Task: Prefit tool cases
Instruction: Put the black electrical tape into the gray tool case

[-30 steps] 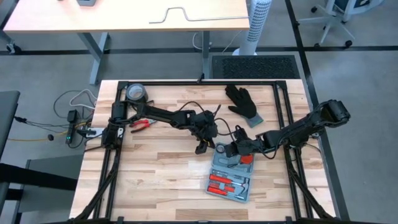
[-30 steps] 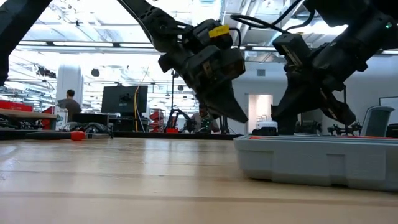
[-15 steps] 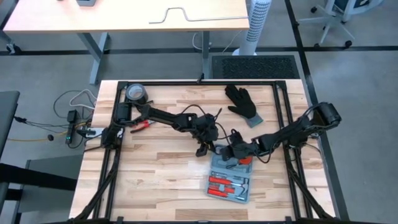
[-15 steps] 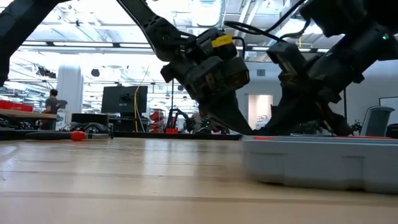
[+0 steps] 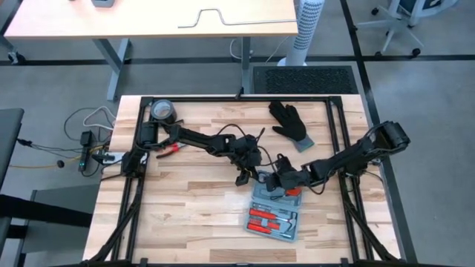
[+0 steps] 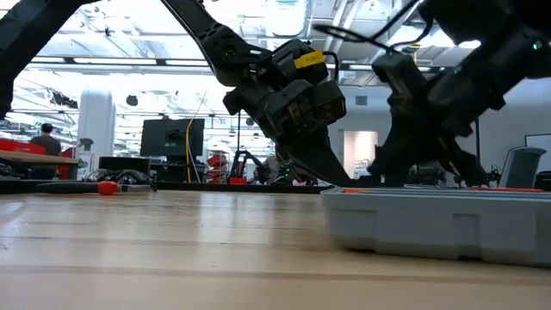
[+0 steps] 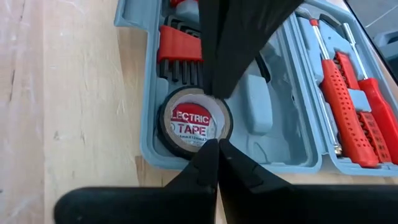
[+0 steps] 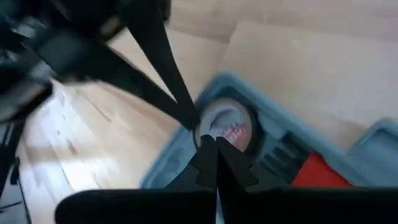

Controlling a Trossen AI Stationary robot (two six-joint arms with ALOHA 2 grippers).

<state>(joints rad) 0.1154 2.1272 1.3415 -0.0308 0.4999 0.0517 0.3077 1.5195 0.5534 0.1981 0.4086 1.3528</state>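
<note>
Wooden table [image 5: 185,200]: open tool case [image 5: 276,211] lies right of centre. Left gripper [image 7: 213,144] and right gripper [image 8: 214,140], both pressed together, meet at its electrical tape roll [image 7: 194,122]

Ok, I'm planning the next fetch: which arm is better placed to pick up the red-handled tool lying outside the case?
Left, probably. The red-handled tool lies by the left arm's base; the left hand is nearer it, and the right hand would have to reach across the left arm.
</note>
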